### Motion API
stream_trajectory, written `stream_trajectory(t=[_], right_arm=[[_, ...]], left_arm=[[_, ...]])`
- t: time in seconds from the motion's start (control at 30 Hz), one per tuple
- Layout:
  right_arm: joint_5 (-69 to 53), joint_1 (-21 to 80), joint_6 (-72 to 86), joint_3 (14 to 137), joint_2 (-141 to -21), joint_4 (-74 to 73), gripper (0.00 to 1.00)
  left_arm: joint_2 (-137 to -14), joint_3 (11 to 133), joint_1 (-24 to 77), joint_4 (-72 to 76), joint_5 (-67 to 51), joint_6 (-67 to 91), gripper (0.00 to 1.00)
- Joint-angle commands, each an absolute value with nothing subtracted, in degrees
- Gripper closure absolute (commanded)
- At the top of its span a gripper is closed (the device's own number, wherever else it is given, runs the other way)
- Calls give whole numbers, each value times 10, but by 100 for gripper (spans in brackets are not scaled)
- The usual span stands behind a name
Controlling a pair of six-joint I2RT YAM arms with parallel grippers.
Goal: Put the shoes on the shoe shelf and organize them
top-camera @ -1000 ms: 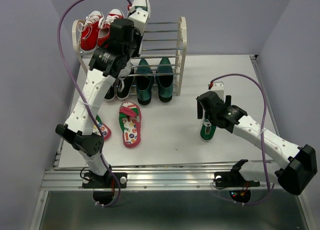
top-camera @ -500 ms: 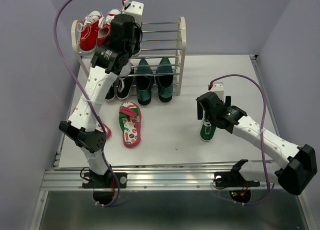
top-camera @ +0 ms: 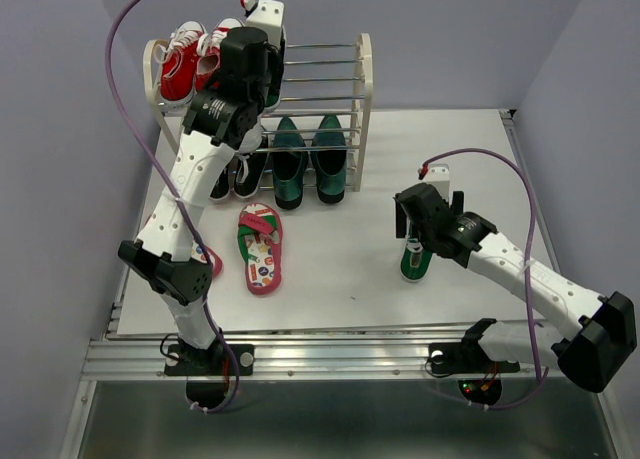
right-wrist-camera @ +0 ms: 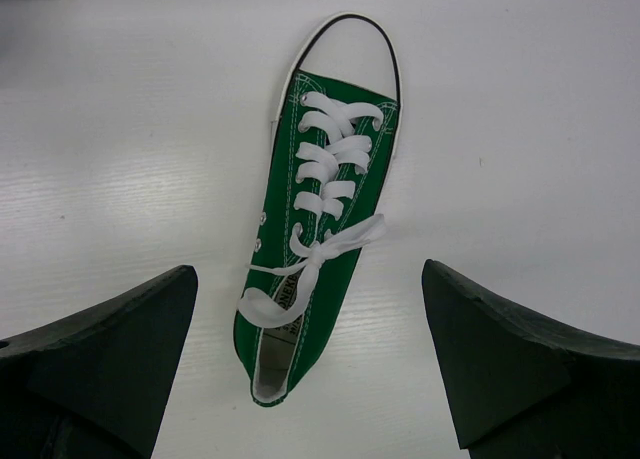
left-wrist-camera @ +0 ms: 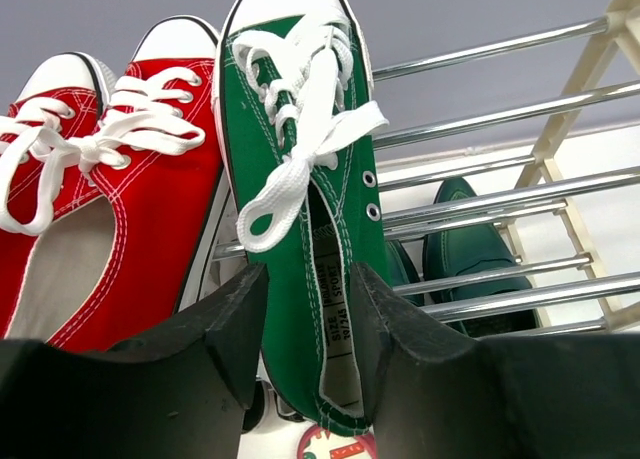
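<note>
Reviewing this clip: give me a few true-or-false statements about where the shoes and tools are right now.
A green sneaker is at the shoe shelf's top tier beside the red sneakers. True.
The right tool is shut on the other green sneaker. False: its jaws stand wide open above it.
Every flip-flop is on the shelf. False: one flip-flop lies on the table in front.
The dark green loafers sit side by side low in the shelf. True.

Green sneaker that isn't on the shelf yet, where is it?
In the top view the green sneaker lies on the right side of the table, directly under the right tool.
</note>
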State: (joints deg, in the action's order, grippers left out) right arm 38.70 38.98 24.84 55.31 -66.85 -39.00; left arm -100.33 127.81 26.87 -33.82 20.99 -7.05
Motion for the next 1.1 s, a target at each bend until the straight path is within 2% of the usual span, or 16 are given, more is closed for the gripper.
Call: stream_trajectory(t=[0.0, 0.23, 0.3, 0.33, 0.37, 0.4, 0.43, 0.8, 1.07], right_arm=[[399, 386, 250, 548, -648, -373, 0], [401, 386, 249, 546, -652, -372, 0], [402, 386, 249, 546, -654, -372, 0], [402, 386, 249, 545, -656, -372, 0], [402, 386, 249, 545, -656, -372, 0], [402, 386, 249, 545, -656, -373, 0], [402, 386, 248, 545, -655, -372, 0], [405, 386, 250, 545, -652, -372, 0], [404, 386, 251, 541, -656, -372, 0]], left_arm=[[-983, 1260, 263, -322, 198, -83, 52], [-990, 1259, 262, -332, 186, -69, 43], [-991, 1258, 263, -333, 186, -68, 44], [-993, 1259, 262, -333, 191, -67, 51], [-993, 1261, 262, -333, 205, -64, 77], [-994, 1264, 262, -334, 209, -61, 94], [-993, 1266, 262, -332, 212, -57, 100], [-919, 1199, 262, -228, 134, -58, 100], [-926, 1162, 262, -207, 144, -38, 100]])
